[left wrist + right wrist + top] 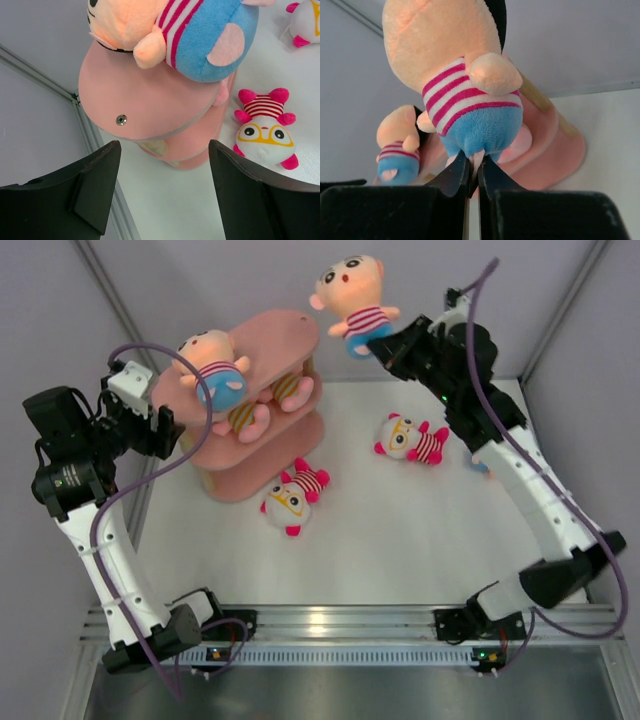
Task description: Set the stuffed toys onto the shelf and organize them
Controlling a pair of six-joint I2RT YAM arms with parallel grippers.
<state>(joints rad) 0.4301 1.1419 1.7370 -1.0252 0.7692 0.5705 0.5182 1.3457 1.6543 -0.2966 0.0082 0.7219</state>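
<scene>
The right gripper [376, 344] is pinching a peach doll [352, 292] by the seat of its blue pants, jaws clamped tight, and is holding it in the air above the far end of the pink shelf [290, 338]. The left gripper [165, 192] is hanging wide open beside the shelf's left end, gripping nothing, while a second peach doll [213, 375] is lying on the top board. A white-faced doll [290, 500] is lying on the table [400, 540] just beside the shelf.

A white bench [380, 540] carries a pink three-tier shelf [285, 335], which stands toward the back left. Two white-faced plush dolls with pink limbs lie directly on the bench. The nearer doll [290, 500] is just beside the shelf's base, and the farther doll [410, 438] lies well to its right.
</scene>
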